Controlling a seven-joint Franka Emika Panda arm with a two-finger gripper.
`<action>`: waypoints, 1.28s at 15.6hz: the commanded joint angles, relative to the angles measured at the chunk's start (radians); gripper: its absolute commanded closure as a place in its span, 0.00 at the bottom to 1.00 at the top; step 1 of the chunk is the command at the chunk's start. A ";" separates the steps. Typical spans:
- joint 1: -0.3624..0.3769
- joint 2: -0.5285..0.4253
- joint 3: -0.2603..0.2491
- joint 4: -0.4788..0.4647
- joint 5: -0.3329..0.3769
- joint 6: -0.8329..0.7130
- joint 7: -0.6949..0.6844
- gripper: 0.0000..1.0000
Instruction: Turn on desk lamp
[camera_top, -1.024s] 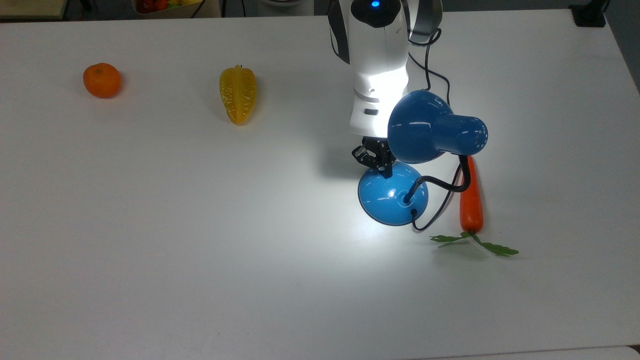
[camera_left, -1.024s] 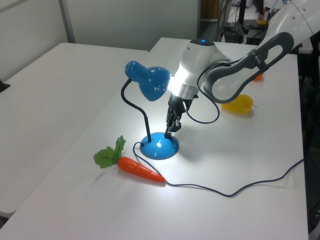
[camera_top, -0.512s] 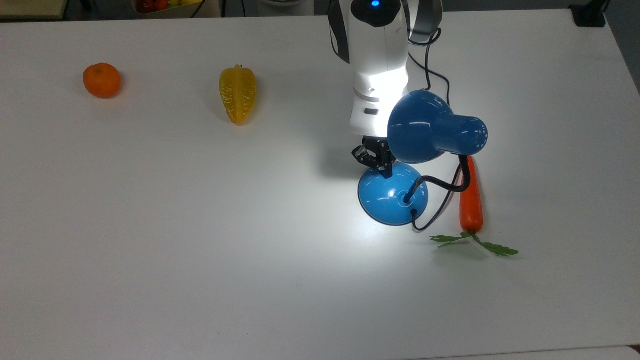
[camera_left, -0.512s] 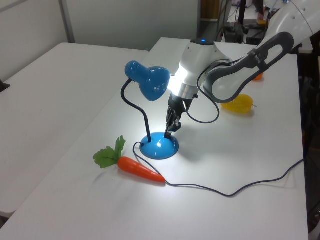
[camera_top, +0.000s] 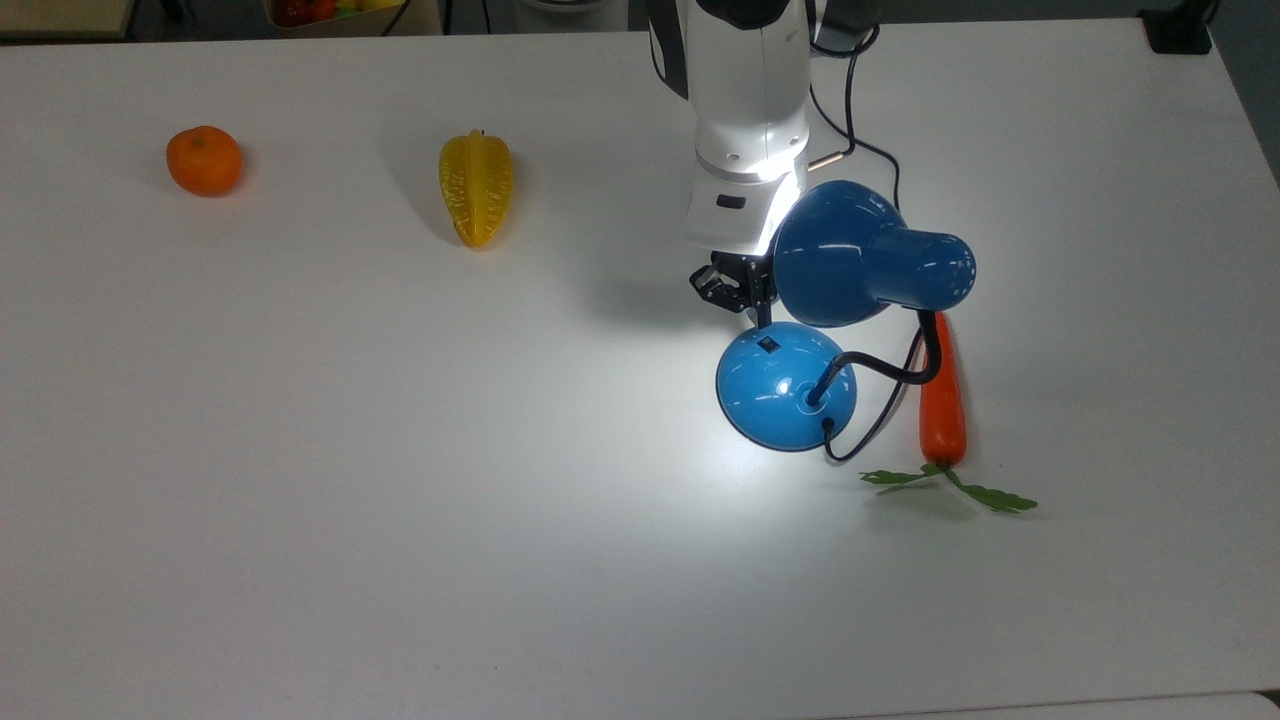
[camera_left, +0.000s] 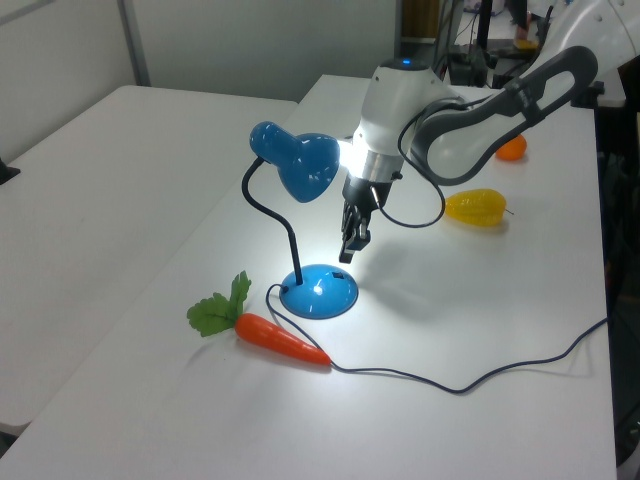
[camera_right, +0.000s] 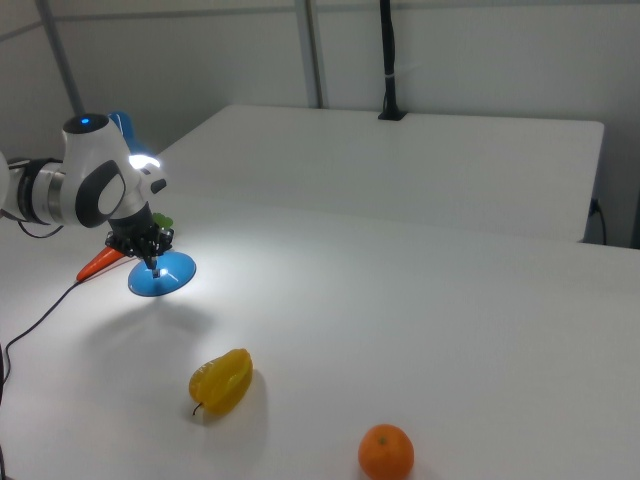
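Note:
The desk lamp stands lit on the white table, its blue shade (camera_top: 860, 255) throwing a bright patch over the round blue base (camera_top: 775, 395). A small black switch (camera_top: 768, 344) shows on the base's upper side in the top view. My gripper (camera_top: 762, 312) hangs shut just above that edge of the base, apart from the switch, with nothing in it. In the left view the gripper (camera_left: 347, 253) points down, a short way above the base (camera_left: 320, 292) and to the right of the shade (camera_left: 300, 165). The right view has the gripper (camera_right: 155, 262) over the base (camera_right: 160, 276).
An orange carrot (camera_top: 942, 400) with green leaves lies beside the base, on the top view's right. A yellow starfruit (camera_top: 476, 187) and an orange (camera_top: 204, 160) sit further to the top view's left. The lamp's black cord (camera_left: 470, 375) trails across the table.
My gripper has lifted off the lamp base and pulled back toward the arm; the black switch it covered now shows. The lamp stays lit and has not shifted.

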 joint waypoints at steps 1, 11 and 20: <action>-0.017 -0.084 -0.001 -0.014 0.014 -0.157 0.015 1.00; -0.074 -0.238 -0.020 -0.008 0.017 -0.473 0.015 0.00; -0.125 -0.373 -0.052 0.050 0.002 -0.689 0.244 0.00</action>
